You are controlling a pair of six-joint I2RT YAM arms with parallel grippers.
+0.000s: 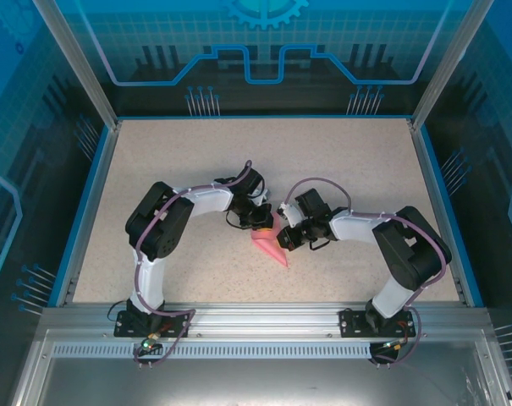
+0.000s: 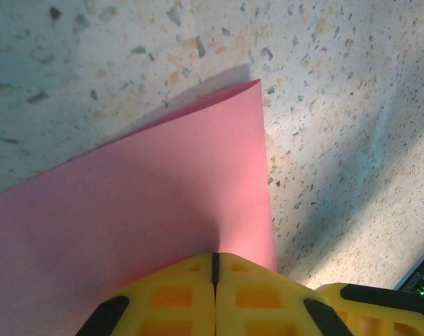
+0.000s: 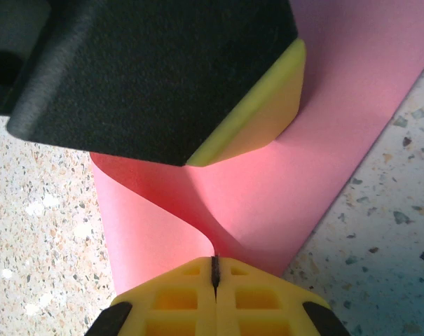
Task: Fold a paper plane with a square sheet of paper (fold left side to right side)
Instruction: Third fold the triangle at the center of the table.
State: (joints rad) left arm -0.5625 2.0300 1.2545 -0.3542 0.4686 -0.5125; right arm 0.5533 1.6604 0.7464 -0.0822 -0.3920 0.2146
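The left gripper (image 2: 214, 260) has its two yellow fingers pressed fully together, and the pink paper (image 2: 148, 210) is pinched in the thin slit between them; the sheet spreads out ahead of the fingertips and ends in a corner ahead and slightly to the right, above the speckled table (image 2: 338, 105); the right gripper (image 3: 214, 264) is closed as well, nipping a curled-up edge of the same paper at its tips; just ahead of it, the left gripper's black and yellow finger stands close over the paper; I cannot tell if it touches.
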